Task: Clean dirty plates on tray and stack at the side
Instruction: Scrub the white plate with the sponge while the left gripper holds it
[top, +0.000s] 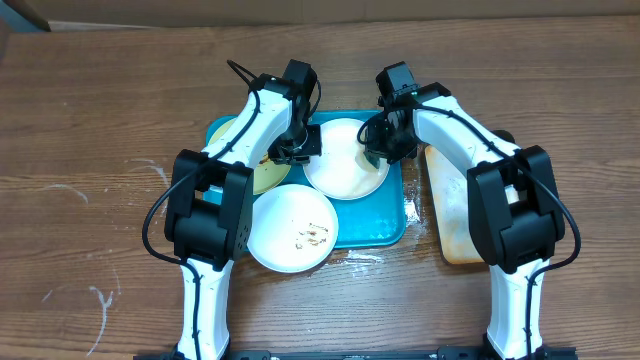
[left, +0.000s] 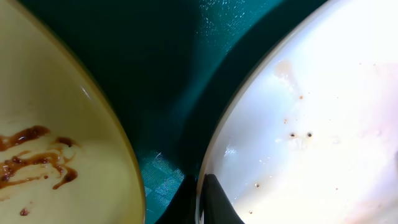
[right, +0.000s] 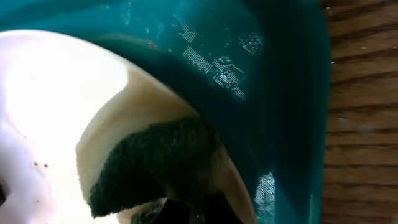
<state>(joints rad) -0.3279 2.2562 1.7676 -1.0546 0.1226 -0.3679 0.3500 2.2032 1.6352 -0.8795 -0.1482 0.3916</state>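
The teal tray (top: 385, 232) holds three plates. A white plate (top: 345, 165) lies in its right half, a yellow-green plate (top: 262, 176) with brown smears lies at the left, and a white plate with crumbs (top: 293, 232) overhangs the front edge. My left gripper (top: 298, 148) is shut on the right white plate's left rim; in the left wrist view its fingers (left: 202, 202) pinch that rim (left: 311, 124) beside the yellow-green plate (left: 56, 143). My right gripper (top: 378, 150) is shut on a dark green sponge (right: 155, 165), which is pressed on the white plate's right edge (right: 50, 106).
A tan stained tray (top: 455, 215) lies right of the teal tray, under the right arm. Wooden table (top: 90, 200) surrounds everything, with white scuff marks at the left. The teal tray's rim (right: 292, 93) stands close to the sponge.
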